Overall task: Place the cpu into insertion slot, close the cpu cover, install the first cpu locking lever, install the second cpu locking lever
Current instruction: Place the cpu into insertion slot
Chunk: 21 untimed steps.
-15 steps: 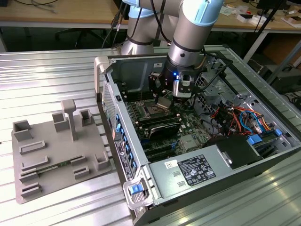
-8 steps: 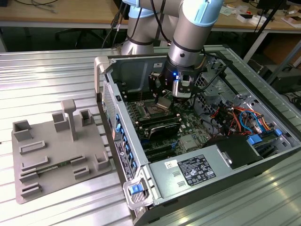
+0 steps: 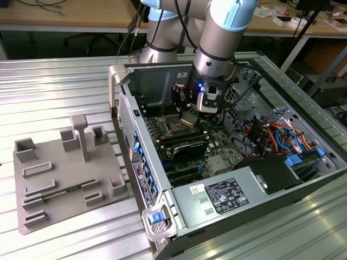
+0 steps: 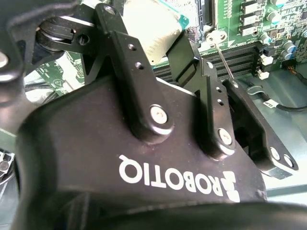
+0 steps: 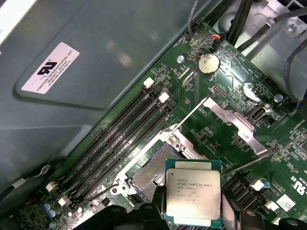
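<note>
My gripper (image 3: 190,115) is shut on the cpu (image 5: 192,191), a small square chip with a silver-grey top, and holds it by two opposite edges. In the second wrist view the chip (image 4: 146,28) shows pale between the black fingers (image 4: 120,48). It hangs a little above the green board, beside and partly over the insertion slot (image 5: 149,175), an open dark square socket with a metal rim. The cpu cover (image 5: 235,124) stands swung up at the socket's far edge. Two thin wire levers (image 5: 188,115) stick up beside the socket. In the exterior view the chip (image 3: 188,120) hovers next to the socket (image 3: 176,129).
Long black memory slots (image 5: 120,139) run beside the socket, with a coin battery (image 5: 208,63) further off. The case wall (image 3: 157,81) and coloured cables (image 3: 276,135) flank the arm. A power supply (image 3: 227,195) lies at the front. A grey fixture plate (image 3: 65,173) rests outside the case.
</note>
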{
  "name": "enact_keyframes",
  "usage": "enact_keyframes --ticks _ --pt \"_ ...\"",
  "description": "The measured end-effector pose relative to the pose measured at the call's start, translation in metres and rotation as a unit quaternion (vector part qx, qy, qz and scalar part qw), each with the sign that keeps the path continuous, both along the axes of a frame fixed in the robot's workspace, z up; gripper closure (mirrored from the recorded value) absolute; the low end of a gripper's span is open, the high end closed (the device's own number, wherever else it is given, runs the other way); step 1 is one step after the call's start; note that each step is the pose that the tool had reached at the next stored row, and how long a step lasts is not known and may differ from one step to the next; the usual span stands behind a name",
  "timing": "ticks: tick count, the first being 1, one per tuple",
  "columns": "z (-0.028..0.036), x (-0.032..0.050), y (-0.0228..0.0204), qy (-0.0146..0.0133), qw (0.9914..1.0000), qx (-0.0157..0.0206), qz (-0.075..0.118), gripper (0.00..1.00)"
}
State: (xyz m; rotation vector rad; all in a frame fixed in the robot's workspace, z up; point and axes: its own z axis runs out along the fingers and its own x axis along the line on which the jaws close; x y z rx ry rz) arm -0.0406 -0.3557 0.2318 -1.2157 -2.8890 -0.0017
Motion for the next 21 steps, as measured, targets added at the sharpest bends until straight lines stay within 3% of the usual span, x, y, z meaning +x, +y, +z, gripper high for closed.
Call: enact_keyframes --ticks 21 --pt "-0.0006 0.0000 0.0000 0.0000 0.99984 0.0000 -0.018 0.45"
